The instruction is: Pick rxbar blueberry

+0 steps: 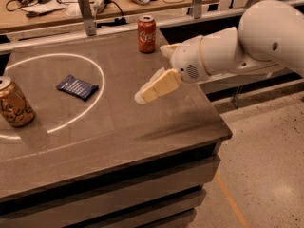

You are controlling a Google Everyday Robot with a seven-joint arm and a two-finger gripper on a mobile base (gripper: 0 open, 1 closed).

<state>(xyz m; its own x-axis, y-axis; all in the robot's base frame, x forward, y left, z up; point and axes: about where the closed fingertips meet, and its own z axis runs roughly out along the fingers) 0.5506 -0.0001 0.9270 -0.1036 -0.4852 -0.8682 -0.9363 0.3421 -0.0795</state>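
The rxbar blueberry (77, 87) is a flat dark navy bar with white print. It lies on the brown table (118, 127), inside a white painted circle at the left of centre. My gripper (145, 94), cream-coloured on a white arm coming in from the right, hovers above the table's middle. It is to the right of the bar, apart from it, and holds nothing.
A red cola can (147, 33) stands at the table's far edge, behind the gripper. A gold-brown can (14, 103) stands at the left edge. A cluttered bench (71, 4) with cables runs behind. The table's right edge drops to the floor (266, 165).
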